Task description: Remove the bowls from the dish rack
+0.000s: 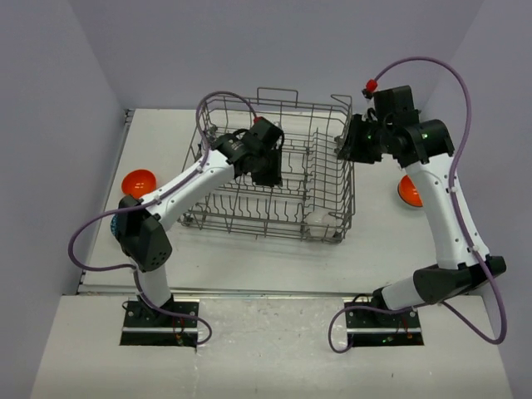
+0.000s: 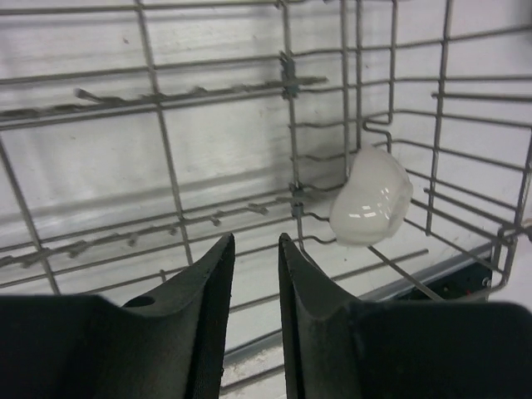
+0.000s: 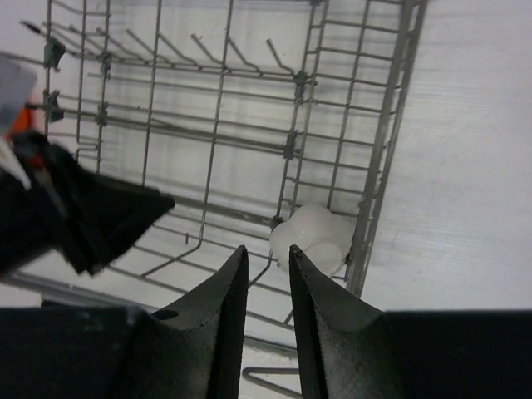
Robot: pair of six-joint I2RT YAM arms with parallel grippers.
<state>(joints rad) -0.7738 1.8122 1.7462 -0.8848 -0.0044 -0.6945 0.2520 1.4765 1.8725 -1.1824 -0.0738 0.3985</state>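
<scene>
The grey wire dish rack [image 1: 332,125] stands mid-table. One plain white bowl [image 1: 320,223] lies on its side in the rack's near right corner, also seen as the white bowl [image 2: 371,199] and, from the right wrist, the white bowl [image 3: 312,239]. My left gripper [image 1: 268,170] hangs inside the rack, left of that bowl; the left gripper [image 2: 256,241] has a narrow gap between its jaws with nothing in it. My right gripper [image 1: 342,148] is over the rack's right rim; the right gripper [image 3: 268,251] is also slightly open and empty, above the bowl.
An orange bowl [image 1: 138,182] sits on the table left of the rack. Another orange bowl [image 1: 406,191] sits to the right, partly hidden by my right arm. Upright tines [image 3: 208,50] line the rack floor. The left arm's wrist [image 3: 83,216] shows in the right wrist view.
</scene>
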